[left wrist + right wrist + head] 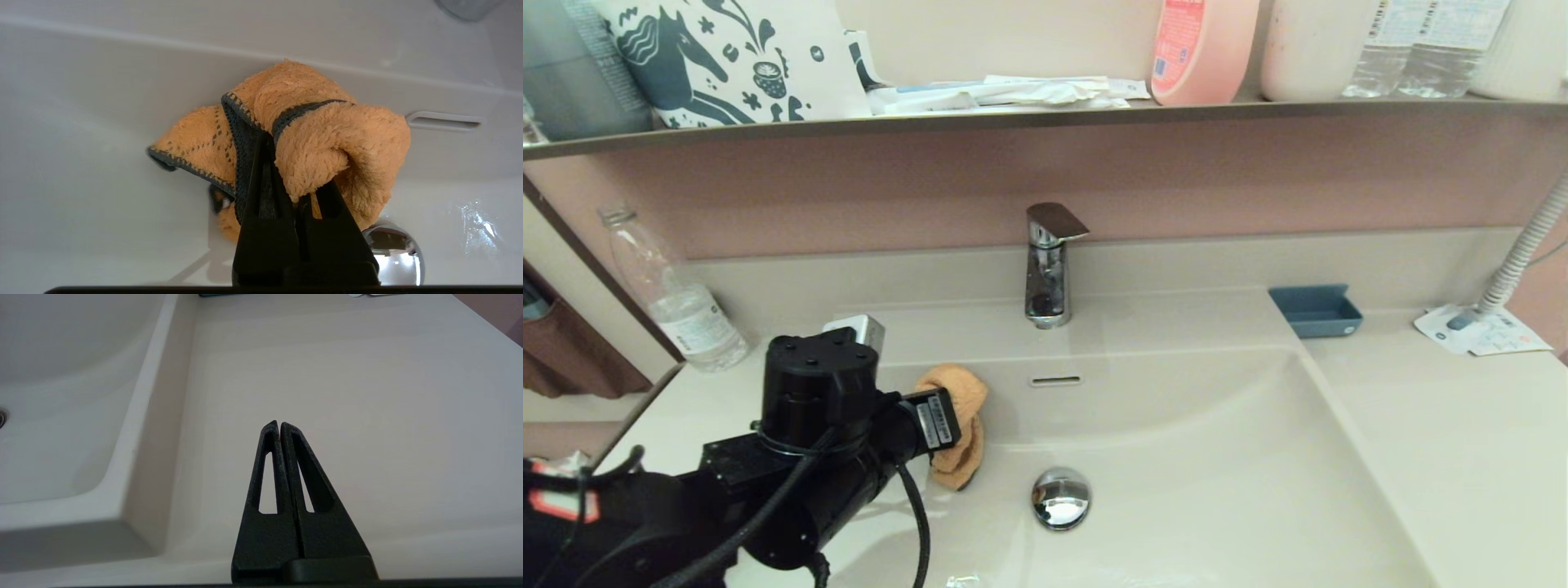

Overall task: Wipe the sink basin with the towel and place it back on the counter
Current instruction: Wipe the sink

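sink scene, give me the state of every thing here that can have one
towel: bunched up, gripped, inside the basin near its back wall
left gripper: jaws shut on the towel
right gripper: jaws shut, empty, above the counter
sink basin: no standing water, a few wet spots
drain plug: in the drain hole, whether sealed cannot be told
faucet: no water running
blue tray: empty
bottle: upright, uncapped

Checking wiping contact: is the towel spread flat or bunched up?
Bunched: the towel is a folded wad clamped in the left gripper, inside the sink basin.
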You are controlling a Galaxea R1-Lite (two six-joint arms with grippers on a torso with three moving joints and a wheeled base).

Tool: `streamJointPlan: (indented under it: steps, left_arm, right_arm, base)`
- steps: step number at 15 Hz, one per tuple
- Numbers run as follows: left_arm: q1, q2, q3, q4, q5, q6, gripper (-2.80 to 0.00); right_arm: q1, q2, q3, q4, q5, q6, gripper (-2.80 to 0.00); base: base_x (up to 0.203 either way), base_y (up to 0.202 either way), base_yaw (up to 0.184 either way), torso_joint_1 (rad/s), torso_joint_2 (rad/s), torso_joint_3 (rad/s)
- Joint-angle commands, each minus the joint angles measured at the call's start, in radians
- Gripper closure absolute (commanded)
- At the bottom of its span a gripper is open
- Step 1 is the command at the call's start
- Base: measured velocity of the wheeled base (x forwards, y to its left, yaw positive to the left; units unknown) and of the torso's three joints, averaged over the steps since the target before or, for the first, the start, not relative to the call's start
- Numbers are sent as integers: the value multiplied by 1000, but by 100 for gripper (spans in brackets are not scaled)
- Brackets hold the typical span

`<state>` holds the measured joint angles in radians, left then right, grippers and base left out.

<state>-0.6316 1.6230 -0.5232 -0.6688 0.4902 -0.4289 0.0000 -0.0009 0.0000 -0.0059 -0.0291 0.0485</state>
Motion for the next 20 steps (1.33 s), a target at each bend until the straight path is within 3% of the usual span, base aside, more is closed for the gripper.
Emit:
streamJointPlan:
  steps: [1, 7, 14, 17, 20]
  left_arm:
    - [-18, 66, -9, -11, 4, -4, 0]
    - [-41, 227, -66, -169, 27, 4, 0]
    - [-128, 283, -216, -124, 83, 8, 0]
    - [-176, 293, -288, -52, 108, 7, 0]
    - [-183, 302, -312, -28, 117, 6, 0]
  right_arm:
    - [0, 1, 0, -1, 0, 1, 0]
    - [0, 1, 0, -1, 0, 1, 0]
    - [0, 1, 0, -1, 0, -1, 0]
    - [0, 1, 0, 0, 0, 1, 0]
    - [0, 1, 0, 0, 0, 0, 0]
  base:
    - [0, 0, 0, 0, 0, 0]
    - [0, 0, 0, 0, 0, 0]
    - [0, 0, 0, 0, 0, 0]
    - [0, 0, 0, 0, 0, 0]
    - [0, 0, 0, 0, 0, 0]
